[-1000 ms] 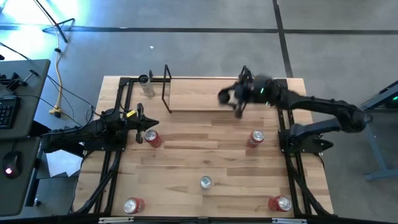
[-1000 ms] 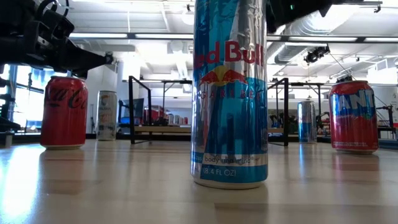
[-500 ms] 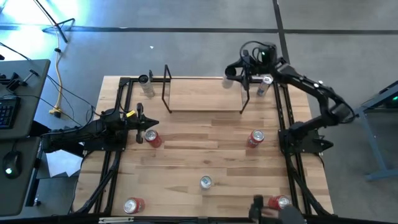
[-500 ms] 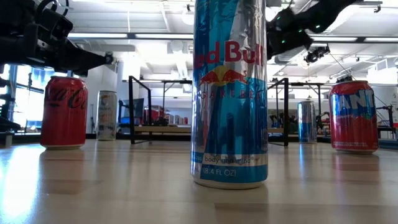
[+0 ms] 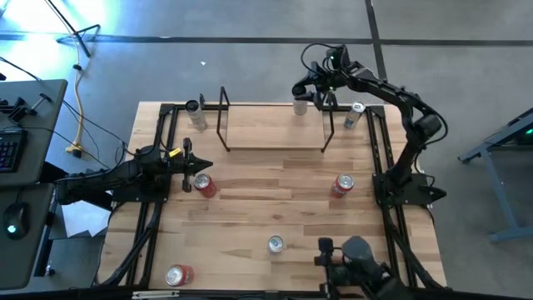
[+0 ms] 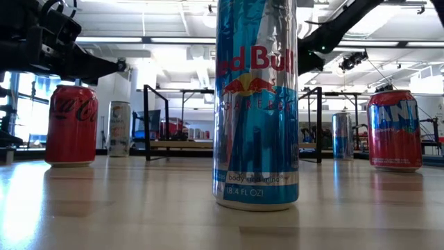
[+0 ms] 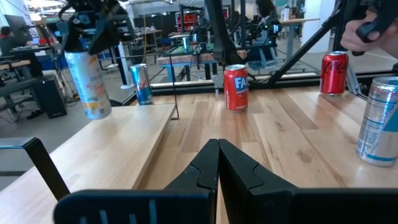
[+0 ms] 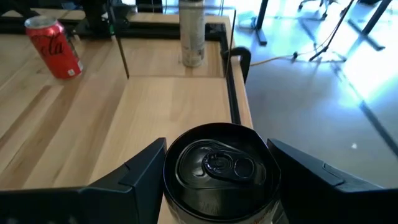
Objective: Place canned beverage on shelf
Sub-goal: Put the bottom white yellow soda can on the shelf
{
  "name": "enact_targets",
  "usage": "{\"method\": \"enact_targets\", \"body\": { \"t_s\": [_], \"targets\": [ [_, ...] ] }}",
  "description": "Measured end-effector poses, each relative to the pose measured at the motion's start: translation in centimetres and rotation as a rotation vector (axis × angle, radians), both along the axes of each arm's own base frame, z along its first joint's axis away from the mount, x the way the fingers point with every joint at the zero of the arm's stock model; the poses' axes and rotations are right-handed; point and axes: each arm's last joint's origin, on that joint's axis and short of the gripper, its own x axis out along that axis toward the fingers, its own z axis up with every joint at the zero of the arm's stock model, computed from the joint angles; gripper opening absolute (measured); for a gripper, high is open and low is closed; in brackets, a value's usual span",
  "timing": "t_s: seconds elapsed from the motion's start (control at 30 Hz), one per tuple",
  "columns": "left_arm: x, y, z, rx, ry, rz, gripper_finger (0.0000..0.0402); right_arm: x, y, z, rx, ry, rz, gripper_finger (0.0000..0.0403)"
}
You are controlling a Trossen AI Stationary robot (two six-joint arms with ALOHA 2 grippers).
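Hovering over the far right end of the shelf (image 5: pixel 271 125), the right gripper (image 5: pixel 303 102) has a slim pale can (image 5: pixel 301 107) pinched between its two dark fingers (image 8: pixel 134 175), one on each side of the can's black lid. That can sits at the shelf's right black rod frame (image 5: pixel 326 129); whether its base touches the light-wood board cannot be told from these views.

Around it, plenty of company. A silver-blue can (image 5: pixel 353 114) stands just right of that frame, outside the shelf, near the far right corner of the table (image 5: pixel 250 208). At the shelf's left end, beyond the left rod frame (image 5: pixel 223 118), a tall pale can (image 5: pixel 195 113) stands in the far left corner. A red Fanta can (image 5: pixel 342 185) sits on the right side, well nearer than the shelf. A red Coca-Cola can (image 5: pixel 203 184) sits on the left, just beside the left gripper (image 5: pixel 188 165), whose fingers are pressed together, holding nothing, parked low over the left side. A blue Red Bull can (image 5: pixel 276 243) stands alone in the near middle, filling the low view. Another red can (image 5: pixel 178 275) sits at the near left corner. A blurred dark shape (image 5: pixel 358 265) covers the near right edge.
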Motion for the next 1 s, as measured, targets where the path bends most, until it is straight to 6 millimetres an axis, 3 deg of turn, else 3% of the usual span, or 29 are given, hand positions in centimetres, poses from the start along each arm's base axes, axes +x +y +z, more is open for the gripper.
{"method": "enact_targets", "body": {
  "t_s": [0.63,0.8,1.0],
  "targets": [
    [0.00,0.01,0.00,0.008,0.001,0.003,0.0000,-0.06,-0.30,-0.86,0.084,0.050,-0.043,0.0234],
    [0.00,0.01,0.00,0.008,0.001,0.004,0.0000,-0.06,-0.30,-0.88,0.101,0.055,-0.058,0.0274],
    [0.00,0.01,0.00,0.008,0.001,0.003,0.0000,-0.05,-0.29,-0.97,0.120,0.058,-0.071,0.0278]
  ]
}}
